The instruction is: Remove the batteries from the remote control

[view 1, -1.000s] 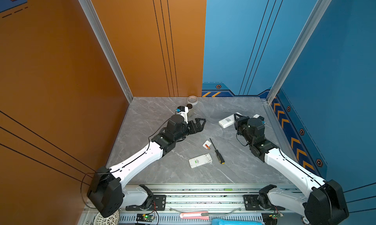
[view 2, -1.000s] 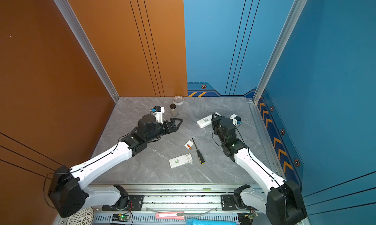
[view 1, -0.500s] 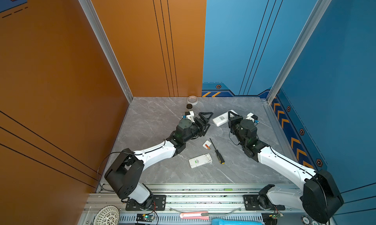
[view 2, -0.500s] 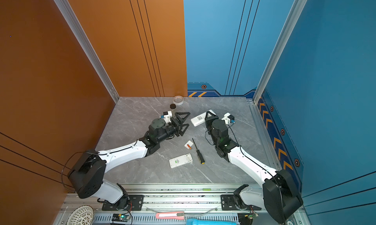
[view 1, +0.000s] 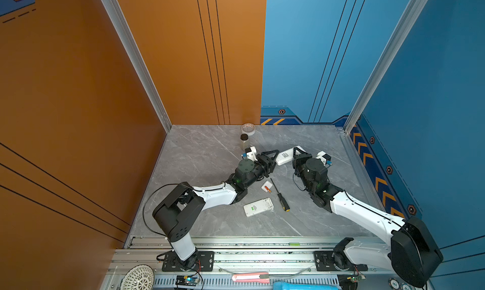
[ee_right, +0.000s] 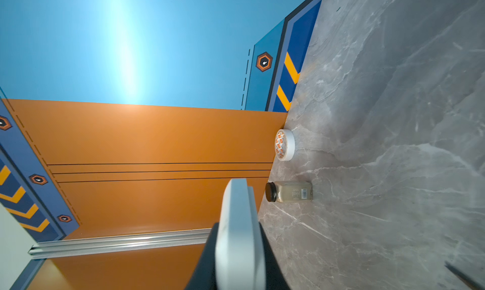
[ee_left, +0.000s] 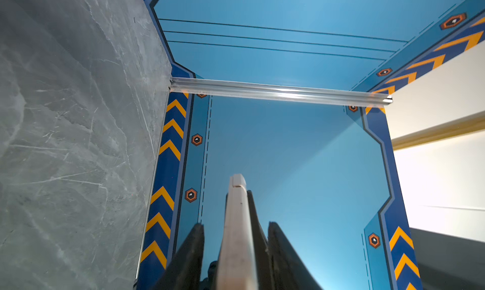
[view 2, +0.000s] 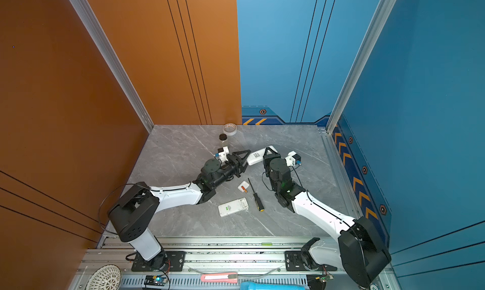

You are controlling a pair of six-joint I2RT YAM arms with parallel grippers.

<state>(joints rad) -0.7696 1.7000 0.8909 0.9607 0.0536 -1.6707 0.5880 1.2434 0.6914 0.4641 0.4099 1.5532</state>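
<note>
Right pincer (view 2: 268, 152) clamps white remote (view 2: 252, 159), its printed label (view 2: 257, 154) unreadable.

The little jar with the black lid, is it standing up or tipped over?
Upright: the jar stands on its base on the table, its black lid pointing straight away from the surface in the right wrist view.

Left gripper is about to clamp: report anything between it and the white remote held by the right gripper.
Nothing visible. The white remote sits between the left gripper's open jaws, its other end clamped in the right gripper. The screwdriver lies aside.
</note>
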